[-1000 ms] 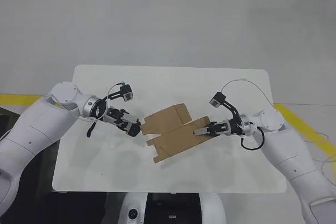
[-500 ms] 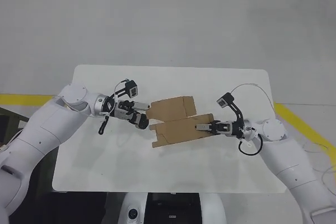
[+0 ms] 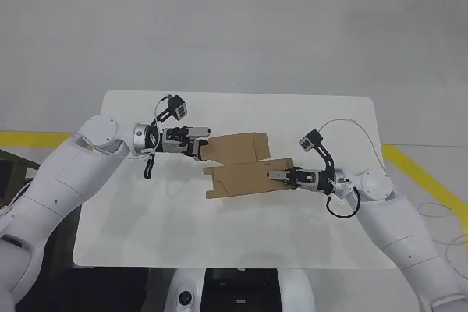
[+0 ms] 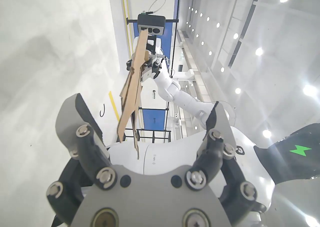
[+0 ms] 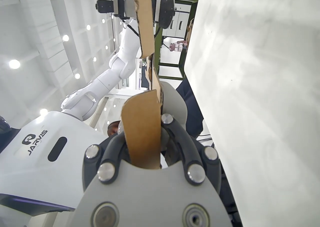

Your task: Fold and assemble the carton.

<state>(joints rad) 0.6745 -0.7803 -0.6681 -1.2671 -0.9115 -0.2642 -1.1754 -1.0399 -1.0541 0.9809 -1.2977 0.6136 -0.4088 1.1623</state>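
- One hold only: right gripper clamps the right end of the flat carton mid-frame; it may pivot loose.
- Left gripper, jaws apart beside the left edge, could miss or crumple it.

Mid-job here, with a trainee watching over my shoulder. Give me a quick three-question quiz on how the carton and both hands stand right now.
1. True or false: the left hand is shut on the carton.
2. Which one grips the carton? A) the right hand B) the left hand C) neither, it lies loose
3. Fill in: the carton is not yet a box; it is ____.

Key:
1. False. It stands open by the carton's edge.
2. A. It is clamped on the carton's end.
3. Flat.
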